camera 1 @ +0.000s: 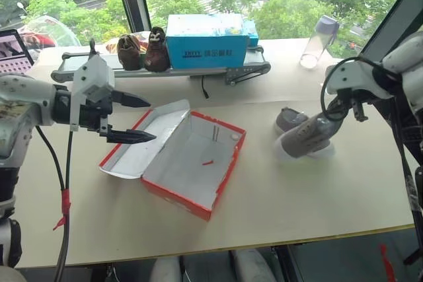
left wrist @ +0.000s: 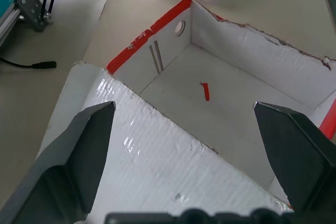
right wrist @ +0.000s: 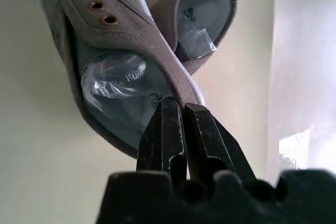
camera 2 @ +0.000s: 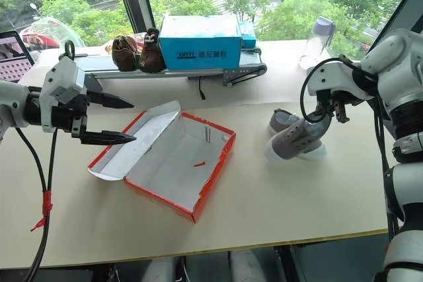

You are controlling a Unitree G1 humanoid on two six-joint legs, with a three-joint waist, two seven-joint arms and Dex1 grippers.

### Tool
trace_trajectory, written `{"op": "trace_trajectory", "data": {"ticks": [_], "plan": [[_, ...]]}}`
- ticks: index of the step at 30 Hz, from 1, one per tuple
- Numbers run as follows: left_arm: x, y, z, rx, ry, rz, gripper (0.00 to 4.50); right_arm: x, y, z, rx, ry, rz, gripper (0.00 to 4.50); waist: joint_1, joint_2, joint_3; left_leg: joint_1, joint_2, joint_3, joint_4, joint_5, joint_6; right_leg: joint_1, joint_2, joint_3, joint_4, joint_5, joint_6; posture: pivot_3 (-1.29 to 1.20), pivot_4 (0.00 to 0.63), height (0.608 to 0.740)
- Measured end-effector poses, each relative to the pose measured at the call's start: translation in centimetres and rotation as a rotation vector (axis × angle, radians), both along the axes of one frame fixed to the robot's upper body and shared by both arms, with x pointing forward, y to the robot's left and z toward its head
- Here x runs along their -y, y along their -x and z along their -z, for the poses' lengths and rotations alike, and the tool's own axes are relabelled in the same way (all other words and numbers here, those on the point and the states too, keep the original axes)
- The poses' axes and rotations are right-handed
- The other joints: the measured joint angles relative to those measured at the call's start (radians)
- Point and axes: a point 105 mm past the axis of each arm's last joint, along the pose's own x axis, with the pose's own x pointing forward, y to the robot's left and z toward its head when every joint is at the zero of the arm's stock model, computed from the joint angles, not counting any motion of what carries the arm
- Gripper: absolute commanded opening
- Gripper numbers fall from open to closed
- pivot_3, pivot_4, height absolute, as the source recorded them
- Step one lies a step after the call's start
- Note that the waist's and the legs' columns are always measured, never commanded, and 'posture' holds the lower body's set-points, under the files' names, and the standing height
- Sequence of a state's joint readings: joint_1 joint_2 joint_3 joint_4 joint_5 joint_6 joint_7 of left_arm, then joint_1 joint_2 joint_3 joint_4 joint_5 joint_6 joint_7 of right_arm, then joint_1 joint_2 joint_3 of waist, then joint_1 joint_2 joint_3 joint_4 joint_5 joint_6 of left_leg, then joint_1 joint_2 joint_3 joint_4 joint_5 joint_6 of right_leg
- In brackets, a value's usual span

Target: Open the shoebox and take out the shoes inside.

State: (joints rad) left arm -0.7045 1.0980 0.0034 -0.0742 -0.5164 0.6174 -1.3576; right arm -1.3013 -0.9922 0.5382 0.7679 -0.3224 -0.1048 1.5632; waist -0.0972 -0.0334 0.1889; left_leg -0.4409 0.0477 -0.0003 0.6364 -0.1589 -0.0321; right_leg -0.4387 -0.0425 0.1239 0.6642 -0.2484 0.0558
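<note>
One grey shoe [right wrist: 113,51] pinched in right gripper [right wrist: 181,111] — other shoe [right wrist: 202,19] just beside.

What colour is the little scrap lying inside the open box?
Red; the scrap on the shoebox floor shows best in the left wrist view.

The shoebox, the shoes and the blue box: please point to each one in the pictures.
shoebox [camera 1: 173,193]: left eye view, red front wall.
shoes [camera 1: 305,137]: left eye view, grey upper of the nearer shoe.
blue box [camera 1: 206,51]: left eye view, front face.
</note>
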Motion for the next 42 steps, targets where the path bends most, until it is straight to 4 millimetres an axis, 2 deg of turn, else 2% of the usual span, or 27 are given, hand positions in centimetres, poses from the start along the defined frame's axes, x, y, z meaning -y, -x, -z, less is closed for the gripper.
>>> {"op": "trace_trajectory", "data": {"ticks": [3,7,10,12,16,20,23,27,29,31,34,36,42], "plan": [[-0.1,0.2,0.1,-0.004,-0.005,-0.005,4.50,0.0,-0.1,-0.6,-0.004,0.022,-0.008,0.27,0.000,0.001,0.001,0.000,0.000,0.000,-0.001,0.000,0.000,0.000,0.000,0.000,0.000,0.000,0.000,0.00,0.150,0.740],[-0.3,0.6,0.6,-0.024,-0.010,-0.020,4.50,0.2,-0.3,-2.6,0.031,-0.014,0.020,0.27,-0.001,0.002,0.002,0.000,0.000,0.000,-0.001,0.000,0.000,0.000,0.000,0.000,0.000,0.000,0.000,0.00,0.150,0.740],[-0.3,0.8,0.4,-0.020,-0.002,-0.020,4.50,0.1,-0.3,-3.3,0.040,-0.060,0.029,0.27,0.000,0.002,0.002,0.000,0.000,-0.001,0.000,0.000,0.000,0.001,0.000,-0.001,0.000,0.000,0.000,0.00,0.150,0.740],[-0.3,0.8,0.2,-0.012,-0.001,-0.022,4.50,-0.8,-0.3,-3.6,0.035,-0.156,0.026,0.27,-0.001,0.002,0.002,0.000,0.000,-0.001,0.000,0.000,0.000,0.001,0.000,0.000,0.000,0.000,0.000,0.00,0.150,0.740],[-0.2,0.8,0.2,-0.008,0.000,-0.019,4.50,-4.6,0.3,-5.7,0.007,-0.496,-0.014,0.27,-0.004,0.005,0.004,0.000,0.000,-0.001,0.000,0.000,0.000,0.000,0.000,0.000,0.001,0.002,-0.004,0.00,0.150,0.740],[-0.1,0.7,0.3,-0.005,0.004,-0.018,4.50,-6.0,0.8,-6.9,-0.065,-0.694,0.044,0.27,0.002,0.005,0.004,0.000,0.000,-0.001,0.001,0.000,0.000,0.001,0.000,-0.001,0.001,0.002,-0.004,0.00,0.150,0.740],[0.0,0.7,0.3,-0.003,0.008,-0.015,4.50,-6.4,2.2,-5.6,-0.225,-0.834,0.132,0.27,0.013,0.005,0.004,-0.001,0.000,-0.002,0.001,0.000,0.000,0.001,0.000,-0.001,0.000,0.002,-0.004,0.00,0.150,0.740],[0.1,0.6,1.1,-0.019,0.015,-0.020,4.50,-6.9,6.9,-1.8,-0.576,-0.950,0.250,0.27,0.033,0.006,0.004,-0.003,0.000,-0.003,0.002,-0.001,0.001,0.000,0.000,-0.002,0.000,0.002,-0.004,0.00,0.150,0.740],[0.4,0.4,1.4,-0.022,0.027,-0.011,4.50,-7.5,8.1,-1.4,-0.672,-0.983,0.269,0.27,0.030,0.006,0.004,-0.003,0.000,-0.002,0.003,-0.001,0.001,0.000,0.000,-0.002,0.001,0.001,-0.002,0.00,0.150,0.740],[0.8,0.4,1.7,-0.021,0.035,0.005,4.50,-7.9,9.0,-2.3,-0.722,-1.043,0.280,0.27,0.026,0.006,0.004,-0.002,0.000,-0.002,0.005,-0.001,0.001,0.000,0.000,-0.001,0.001,0.000,0.000,0.00,0.150,0.740],[1.1,0.2,2.1,-0.024,0.035,0.023,4.50,-7.4,10.1,-4.8,-0.730,-1.159,0.309,0.27,0.029,0.006,0.004,-0.001,0.000,-0.002,0.005,-0.001,0.001,0.001,0.000,-0.002,0.001,0.000,0.000,0.00,0.150,0.740],[1.1,-0.1,2.5,-0.037,0.039,0.020,4.50,-7.0,10.6,-5.6,-0.719,-1.195,0.311,0.27,0.030,0.006,0.004,-0.002,0.000,-0.002,0.005,-0.001,0.001,0.001,0.000,-0.002,0.000,0.000,0.001,0.00,0.150,0.740],[2.0,-0.9,2.8,-0.038,0.044,0.062,4.50,-5.6,10.1,-7.1,-0.684,-1.349,0.413,0.27,0.029,0.006,0.004,-0.002,0.000,-0.002,0.005,-0.001,0.001,0.001,0.000,-0.001,0.000,0.000,0.001,0.00,0.150,0.740]]}}
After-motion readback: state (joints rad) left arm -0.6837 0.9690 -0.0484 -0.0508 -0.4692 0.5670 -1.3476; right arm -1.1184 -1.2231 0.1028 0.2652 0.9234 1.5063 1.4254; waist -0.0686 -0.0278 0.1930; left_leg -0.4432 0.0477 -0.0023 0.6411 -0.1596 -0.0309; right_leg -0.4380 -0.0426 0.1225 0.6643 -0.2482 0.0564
